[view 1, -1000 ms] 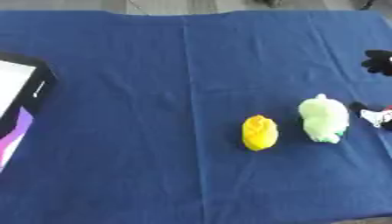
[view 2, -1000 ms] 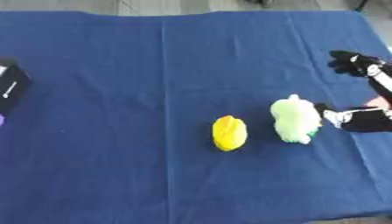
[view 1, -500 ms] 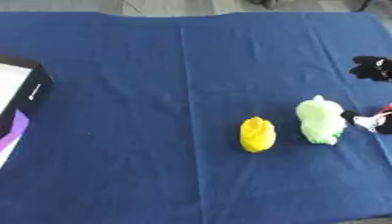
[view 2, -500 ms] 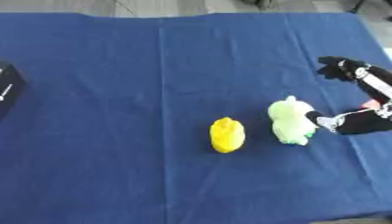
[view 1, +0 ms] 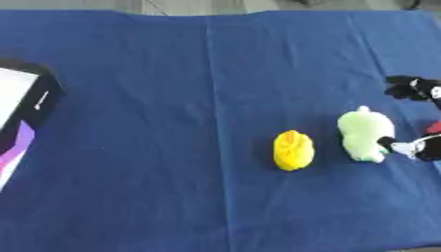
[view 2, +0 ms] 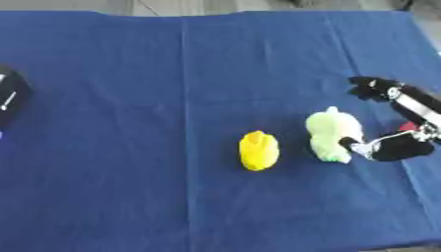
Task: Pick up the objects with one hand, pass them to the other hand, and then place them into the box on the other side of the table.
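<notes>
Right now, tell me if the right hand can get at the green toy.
Probably yes: the right hand is already at the green toy, its thumb above the toy's right side, nothing between them.

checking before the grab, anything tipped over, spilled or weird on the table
Nothing stands out. The yellow toy and the pale green toy lie apart on the blue cloth, unspilled. The right hand hovers over the green toy's side. The box sits at the left edge.

Looks like lab or robot test bench, not home. Table (view 1: 129, 197) fully draped in plain blue cloth (view 2: 129, 64), creased down middle. Few small soft toys laid out as props: yellow toy (view 1: 293, 150), pale green toy (view 1: 366, 133). Box (view 1: 21, 103) at left edge. Strip of grey floor (view 1: 78, 5) beyond far edge.
</notes>
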### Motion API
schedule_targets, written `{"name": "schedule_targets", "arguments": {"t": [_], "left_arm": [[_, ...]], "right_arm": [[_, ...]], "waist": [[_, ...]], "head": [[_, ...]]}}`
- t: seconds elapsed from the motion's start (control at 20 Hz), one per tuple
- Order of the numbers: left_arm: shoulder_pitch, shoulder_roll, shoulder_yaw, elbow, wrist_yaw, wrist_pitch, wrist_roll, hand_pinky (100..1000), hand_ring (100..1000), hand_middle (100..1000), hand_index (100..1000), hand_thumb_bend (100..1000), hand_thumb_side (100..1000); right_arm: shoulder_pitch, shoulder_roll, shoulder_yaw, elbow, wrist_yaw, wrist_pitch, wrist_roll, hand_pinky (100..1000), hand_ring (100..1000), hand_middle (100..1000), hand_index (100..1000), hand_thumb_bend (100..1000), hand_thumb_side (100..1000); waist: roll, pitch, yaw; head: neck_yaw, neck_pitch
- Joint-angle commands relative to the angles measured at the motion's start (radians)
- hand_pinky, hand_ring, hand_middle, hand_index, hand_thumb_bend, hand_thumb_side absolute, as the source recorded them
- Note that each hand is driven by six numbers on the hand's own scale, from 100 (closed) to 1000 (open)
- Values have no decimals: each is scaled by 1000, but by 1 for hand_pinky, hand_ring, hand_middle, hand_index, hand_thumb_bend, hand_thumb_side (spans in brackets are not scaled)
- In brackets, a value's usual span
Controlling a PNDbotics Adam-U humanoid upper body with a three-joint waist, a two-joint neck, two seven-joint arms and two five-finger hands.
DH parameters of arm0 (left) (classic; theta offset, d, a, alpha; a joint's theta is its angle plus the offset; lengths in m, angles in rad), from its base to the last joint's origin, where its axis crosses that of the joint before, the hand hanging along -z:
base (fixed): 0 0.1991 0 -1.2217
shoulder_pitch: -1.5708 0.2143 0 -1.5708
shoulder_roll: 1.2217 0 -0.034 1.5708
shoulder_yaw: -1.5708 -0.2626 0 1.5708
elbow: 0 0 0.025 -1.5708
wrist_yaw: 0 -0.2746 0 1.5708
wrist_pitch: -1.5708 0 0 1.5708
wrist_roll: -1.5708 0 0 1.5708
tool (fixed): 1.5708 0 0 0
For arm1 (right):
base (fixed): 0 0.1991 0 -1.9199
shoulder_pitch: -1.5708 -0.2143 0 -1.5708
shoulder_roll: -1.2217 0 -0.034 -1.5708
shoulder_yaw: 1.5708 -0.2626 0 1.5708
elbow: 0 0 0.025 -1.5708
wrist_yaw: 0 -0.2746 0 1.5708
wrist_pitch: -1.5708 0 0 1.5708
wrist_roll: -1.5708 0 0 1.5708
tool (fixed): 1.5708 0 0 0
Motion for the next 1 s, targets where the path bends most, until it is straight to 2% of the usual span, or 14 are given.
{"name": "schedule_targets", "arguments": {"t": [0.05, 0.5, 1.0], "left_arm": [[-12, 17, 1, -23, 3, -2, -2, 891, 731, 778, 865, 212, 979], [-21, 9, -2, -26, 3, 1, -4, 891, 730, 776, 864, 211, 984], [-28, 6, -3, -28, 4, 0, -4, 891, 729, 774, 863, 212, 981]], "right_arm": [[1, -10, -4, -9, 30, 24, -9, 943, 894, 848, 973, 417, 100], [9, 18, 12, -9, 108, 78, -34, 947, 902, 859, 972, 428, 100], [9, 32, 32, -9, 181, 125, -24, 953, 914, 871, 975, 429, 100]], "waist": [[3, -11, 3], [9, 8, 12], [9, 15, 19]], "head": [[-1, -8], [-7, -20], [-10, -34]]}}
